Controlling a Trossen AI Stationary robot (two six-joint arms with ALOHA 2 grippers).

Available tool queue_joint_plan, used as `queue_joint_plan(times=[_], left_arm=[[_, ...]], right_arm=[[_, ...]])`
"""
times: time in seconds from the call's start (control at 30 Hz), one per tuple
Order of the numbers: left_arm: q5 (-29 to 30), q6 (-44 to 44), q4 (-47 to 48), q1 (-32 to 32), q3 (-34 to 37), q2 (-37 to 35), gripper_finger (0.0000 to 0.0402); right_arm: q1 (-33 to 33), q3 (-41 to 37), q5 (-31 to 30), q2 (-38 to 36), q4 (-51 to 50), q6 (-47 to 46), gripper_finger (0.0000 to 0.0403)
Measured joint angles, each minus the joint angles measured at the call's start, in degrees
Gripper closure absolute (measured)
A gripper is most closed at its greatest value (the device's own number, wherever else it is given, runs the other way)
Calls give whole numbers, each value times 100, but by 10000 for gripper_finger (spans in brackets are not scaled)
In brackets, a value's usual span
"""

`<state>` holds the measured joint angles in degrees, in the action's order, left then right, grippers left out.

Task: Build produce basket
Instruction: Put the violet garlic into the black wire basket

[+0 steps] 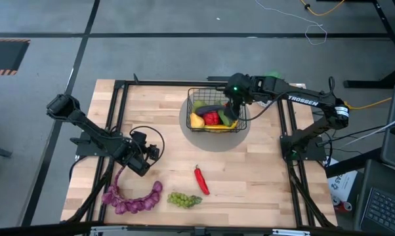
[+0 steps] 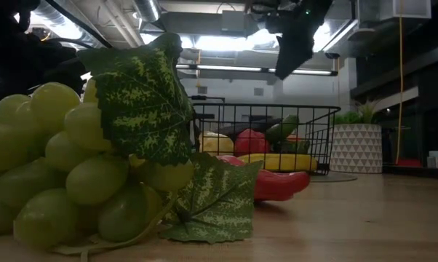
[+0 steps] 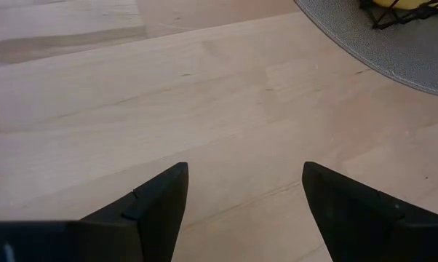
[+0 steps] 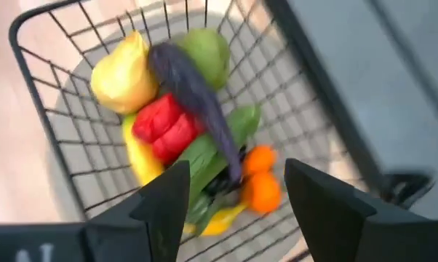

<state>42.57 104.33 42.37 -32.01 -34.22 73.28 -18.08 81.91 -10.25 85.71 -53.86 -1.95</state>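
- The right gripper (image 4: pixel 233 196) hangs above the basket (image 1: pixel 215 109), its 2 fingers spread wide with nothing between them.
- Directly beneath it lie the cucumber (image 4: pixel 219 149) and the dark eggplant (image 4: pixel 193 94), crossing each other, with 2 oranges (image 4: pixel 259 178) just beside them.
- A little farther in the basket sit a red piece (image 4: pixel 164 125), the banana (image 4: pixel 142 156), a yellow pear-like fruit (image 4: pixel 121 73) and the green apple (image 4: pixel 204 51).
- The basket stands on a grey round mat (image 1: pixel 191 134).
- Well apart from this gripper, on the table (image 1: pixel 263 177), lie the red chili (image 1: pixel 201 179), green grapes (image 1: pixel 183 199) and a string of purple bulbs (image 1: pixel 133 200).
- The left gripper (image 3: pixel 241 200), open and empty, hovers over bare wood near the string of purple bulbs.
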Motion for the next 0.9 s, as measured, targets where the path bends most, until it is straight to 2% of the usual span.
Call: queue_joint_plan(times=[0.1, 0.17, 0.23, 0.4, 0.57, 0.67, 0.77, 0.9], left_arm=[[0, 0, 0, 0, 0, 0, 137], [-1, 0, 0, 0, 0, 0, 137], [0, -2, 0, 0, 0, 0, 137], [0, -2, -2, 0, 0, 0, 137], [-1, -1, -12, 0, 0, 0, 137], [0, -2, -64, 0, 0, 0, 137], [-9, -74, -429, -18, 0, 0, 137], [-87, -1807, -2028, -218, -2, 2, 137]], right_arm=[[25, 0, 485, 0, -331, -466, 176], [95, 0, 912, 0, -493, -351, 176], [240, 0, 1020, 0, -511, -345, 176], [844, 0, 493, 0, -580, -654, 176], [1883, 0, 125, 0, -587, -770, 176], [2465, 0, -295, 0, -674, -841, 176], [2939, 0, -426, 0, -1033, -851, 176], [3364, 0, -481, 0, -1335, -1149, 176]])
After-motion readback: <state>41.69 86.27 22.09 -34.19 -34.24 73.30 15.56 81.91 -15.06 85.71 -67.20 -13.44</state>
